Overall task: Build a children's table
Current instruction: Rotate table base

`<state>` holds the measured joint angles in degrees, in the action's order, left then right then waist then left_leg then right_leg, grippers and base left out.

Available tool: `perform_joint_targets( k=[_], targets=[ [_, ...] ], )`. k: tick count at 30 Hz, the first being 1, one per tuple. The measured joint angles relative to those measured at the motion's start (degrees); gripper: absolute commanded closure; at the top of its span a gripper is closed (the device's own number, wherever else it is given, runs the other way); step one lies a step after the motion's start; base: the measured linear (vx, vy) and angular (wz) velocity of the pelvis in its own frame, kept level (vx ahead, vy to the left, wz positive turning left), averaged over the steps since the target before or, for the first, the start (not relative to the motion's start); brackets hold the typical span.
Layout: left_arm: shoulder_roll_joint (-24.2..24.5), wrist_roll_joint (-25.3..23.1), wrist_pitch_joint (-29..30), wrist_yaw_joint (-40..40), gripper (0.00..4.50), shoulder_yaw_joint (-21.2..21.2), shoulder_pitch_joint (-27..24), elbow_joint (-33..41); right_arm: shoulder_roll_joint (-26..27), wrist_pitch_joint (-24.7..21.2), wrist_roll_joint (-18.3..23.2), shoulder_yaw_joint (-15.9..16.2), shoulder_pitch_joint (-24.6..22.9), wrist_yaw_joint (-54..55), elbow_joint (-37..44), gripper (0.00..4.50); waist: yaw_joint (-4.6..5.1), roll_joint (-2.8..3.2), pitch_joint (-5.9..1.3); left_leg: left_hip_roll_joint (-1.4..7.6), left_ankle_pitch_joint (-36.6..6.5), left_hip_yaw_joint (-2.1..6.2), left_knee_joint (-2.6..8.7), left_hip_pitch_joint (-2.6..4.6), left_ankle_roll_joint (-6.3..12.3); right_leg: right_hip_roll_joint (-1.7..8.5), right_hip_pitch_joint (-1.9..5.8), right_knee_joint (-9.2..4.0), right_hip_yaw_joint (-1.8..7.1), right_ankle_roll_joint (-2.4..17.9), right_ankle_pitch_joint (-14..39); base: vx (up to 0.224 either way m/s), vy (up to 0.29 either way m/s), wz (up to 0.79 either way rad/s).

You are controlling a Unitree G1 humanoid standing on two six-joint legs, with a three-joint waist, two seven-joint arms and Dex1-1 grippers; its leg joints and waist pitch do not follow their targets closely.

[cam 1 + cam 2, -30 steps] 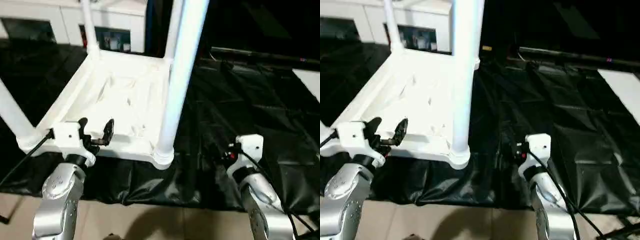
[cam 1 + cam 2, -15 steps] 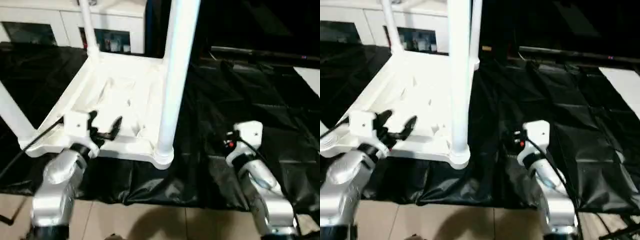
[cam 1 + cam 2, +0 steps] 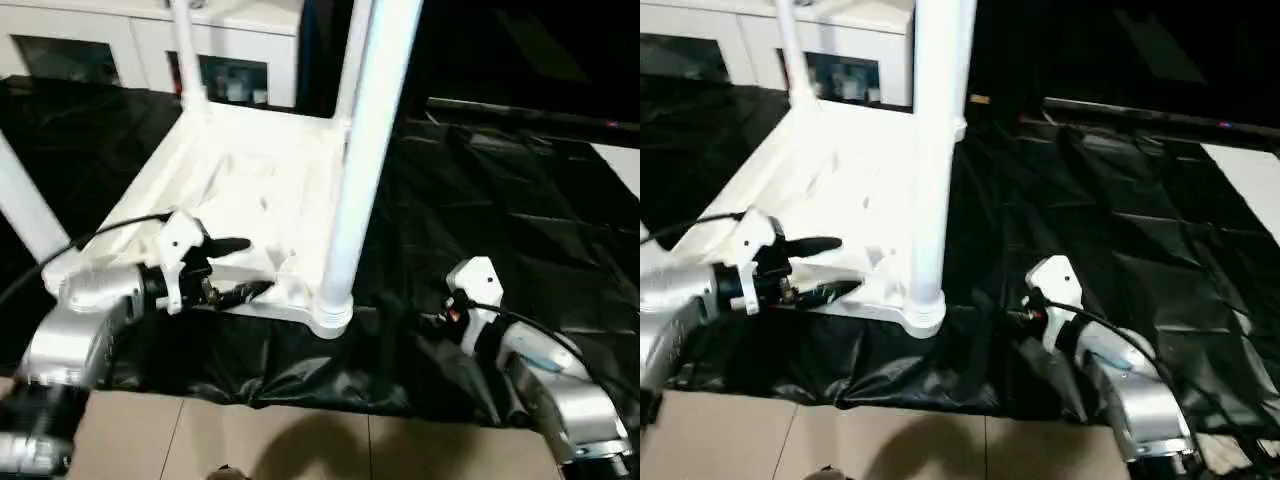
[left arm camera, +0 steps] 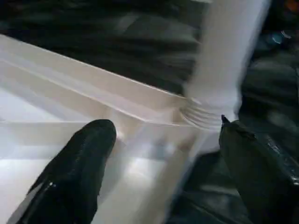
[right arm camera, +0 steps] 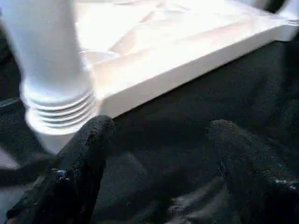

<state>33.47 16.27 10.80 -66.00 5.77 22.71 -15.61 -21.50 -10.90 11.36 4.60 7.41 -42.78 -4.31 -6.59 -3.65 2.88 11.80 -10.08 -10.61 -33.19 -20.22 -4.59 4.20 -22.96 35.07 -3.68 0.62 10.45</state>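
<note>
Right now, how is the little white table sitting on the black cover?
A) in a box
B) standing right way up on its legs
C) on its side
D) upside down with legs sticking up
D: the children's table lies top-down on the black cover, and its near leg rises straight up from a corner socket.

Glossy white plastic children's table [image 3: 250,190] on seemingly shiny, wrinkled black sheeting [image 3: 500,210].

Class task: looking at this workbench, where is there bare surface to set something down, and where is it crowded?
Free: the black cover right of the upturned children's table, reaching to the far edge. Crowded: the near edge, where the left gripper straddles the tabletop's rim beside the near leg, with the right gripper close by.
</note>
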Motion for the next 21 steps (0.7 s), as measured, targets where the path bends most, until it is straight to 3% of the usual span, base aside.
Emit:
perform_joint_targets(
  k=[5, 8, 16, 21],
  targets=[
    [-0.69, -4.02, 0.06, -3.06, 0.91, 6.09, 2.08, -4.16, -0.21, 0.36, 0.01, 1.64, 1.13, -2.61, -0.72, 0.81, -0.24, 0.83, 0.12, 0.0, 0.0, 0.01, -0.05, 0.06, 0.0, 0.02, 0.1, 0.03, -0.03, 0.04, -0.03, 0.0, 0.0, 0.0],
    [-1.65, -4.46, -0.38, -4.33, 1.19, 6.8, 3.28, -6.68, -0.96, 0.34, 0.0, 1.92, 1.08, -3.8, -0.7, 0.81, -0.24, 1.46, 0.2, 0.01, 0.0, 0.03, -0.11, 0.05, 0.0, 0.02, 0.11, 0.05, -0.03, 0.07, -0.05, 0.0, 0.0, 0.0],
    [-2.91, -8.02, -8.59, -8.5, 1.81, 9.11, 11.05, -17.57, -2.95, 0.19, 0.14, 2.81, -1.33, -6.4, 1.62, 0.81, -0.29, 3.28, 0.12, -0.01, 0.0, 0.04, -0.19, 0.04, 0.0, 0.03, 0.16, 0.03, -0.04, 0.11, -0.06, 0.0, 0.0, 0.0],
    [-3.92, -9.81, -10.44, -10.16, 2.22, 10.8, 14.02, -21.54, -3.91, 0.18, 0.22, 2.86, -1.36, -6.58, 2.0, 0.81, -0.1, 3.67, 0.03, 0.0, 0.0, 0.06, -0.21, 0.07, 0.0, 0.03, 0.16, 0.09, -0.05, 0.1, -0.06, 0.0, 0.0, 0.0]
  ],
)
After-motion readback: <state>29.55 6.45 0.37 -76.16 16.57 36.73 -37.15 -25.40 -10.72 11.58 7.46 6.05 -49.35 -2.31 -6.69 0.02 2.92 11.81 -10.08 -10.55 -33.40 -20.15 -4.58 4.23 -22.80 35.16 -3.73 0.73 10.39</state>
